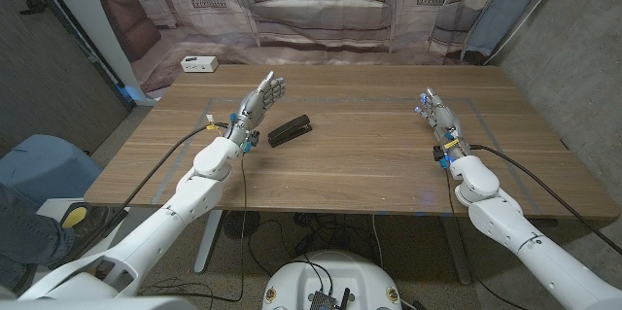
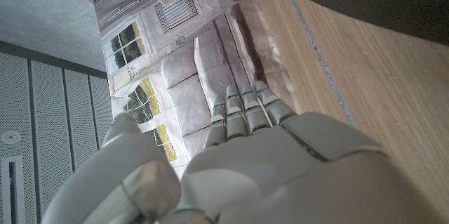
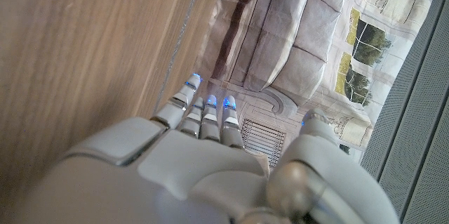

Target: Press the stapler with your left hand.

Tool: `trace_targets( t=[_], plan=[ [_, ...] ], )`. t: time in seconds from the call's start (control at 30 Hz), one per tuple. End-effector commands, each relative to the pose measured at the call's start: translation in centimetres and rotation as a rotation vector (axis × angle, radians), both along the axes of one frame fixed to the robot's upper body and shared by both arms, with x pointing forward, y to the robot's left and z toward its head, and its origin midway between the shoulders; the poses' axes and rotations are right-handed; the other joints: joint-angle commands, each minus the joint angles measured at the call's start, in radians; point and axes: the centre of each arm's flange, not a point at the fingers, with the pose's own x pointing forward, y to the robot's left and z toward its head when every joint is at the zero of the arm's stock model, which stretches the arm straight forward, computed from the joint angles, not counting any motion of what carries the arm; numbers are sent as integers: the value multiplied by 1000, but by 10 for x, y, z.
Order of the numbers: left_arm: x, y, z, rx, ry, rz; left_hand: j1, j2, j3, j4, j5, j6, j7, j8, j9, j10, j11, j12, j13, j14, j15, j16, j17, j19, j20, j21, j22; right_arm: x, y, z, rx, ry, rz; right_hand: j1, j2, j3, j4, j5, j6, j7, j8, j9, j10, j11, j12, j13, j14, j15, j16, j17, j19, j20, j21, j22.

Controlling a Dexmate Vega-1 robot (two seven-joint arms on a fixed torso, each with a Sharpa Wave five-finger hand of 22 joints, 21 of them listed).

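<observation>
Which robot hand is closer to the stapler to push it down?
The left hand. It is raised and open just beside the black stapler, while the right hand waits far across the table.

Your black stapler (image 1: 290, 131) lies closed on the wooden surface (image 1: 350, 169), left of center. Its long body runs diagonally, one end pointing toward two o'clock, the other toward eight o'clock.

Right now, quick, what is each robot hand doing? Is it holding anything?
Left hand: open, holds nothing, raised beside the stapler, not touching it.
Right hand: open, holds nothing, fingers stretched out over the table.
</observation>
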Motion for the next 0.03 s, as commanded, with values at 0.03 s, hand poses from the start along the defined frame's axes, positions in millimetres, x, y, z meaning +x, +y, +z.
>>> trace_targets(
  t=[0.03],
  plan=[
    [-2, 1, 0, -2, -3, 14, -8, -4, -1, 0, 2, 11, 3, 10, -1, 5, -5, 6, 3, 2, -3, 6, 3, -1, -1, 6, 1, 1, 1, 2, 5, -3, 0, 3, 0, 1, -3, 0, 2, -5, 0, 4, 9, -6, -1, 4, 5, -5, -2, 2, 1, -1, -2, 2]
  ],
)
